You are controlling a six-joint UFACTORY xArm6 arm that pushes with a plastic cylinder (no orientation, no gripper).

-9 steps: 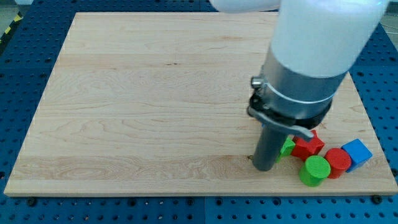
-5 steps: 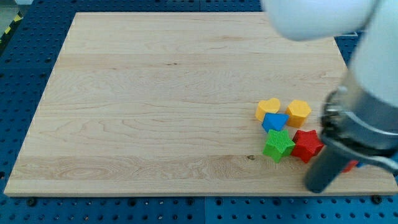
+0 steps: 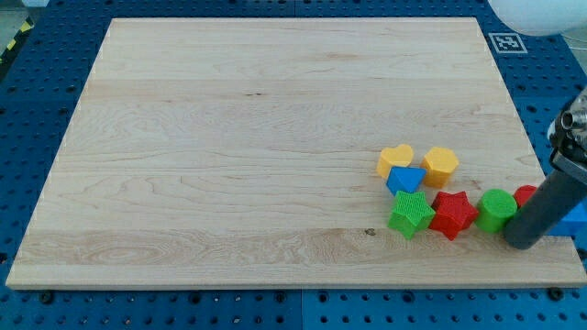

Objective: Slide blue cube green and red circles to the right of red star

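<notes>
Now, what matters is the row at the lower right of the frame: the red star-shaped plastic block [image 3: 453,214] lies on the pale wooden board [image 3: 229,137], and the green round plastic block [image 3: 496,210] sits touching its right-hand side. Just right of that, the red round plastic block [image 3: 526,196] shows only as a sliver, and the blue plastic cube [image 3: 575,221] peeks out at the frame's right edge (both mostly hidden by the rod).

My tip [image 3: 523,244] rests at the lower right, just below and to the right of the green circle, in front of the red circle and the cube. The dark rod leans up and to the right out of frame. There is no hand to open or close; the rod holds nothing and only pushes.

I judge the three blocks already lie to the right of the star, so any remaining push would run leftward along that row.

A green star-shaped block [image 3: 410,214] touches the red star's left side, with a blue block [image 3: 404,179], a yellow heart-shaped block [image 3: 395,159] and a yellow block [image 3: 441,164] clustered just above.
</notes>
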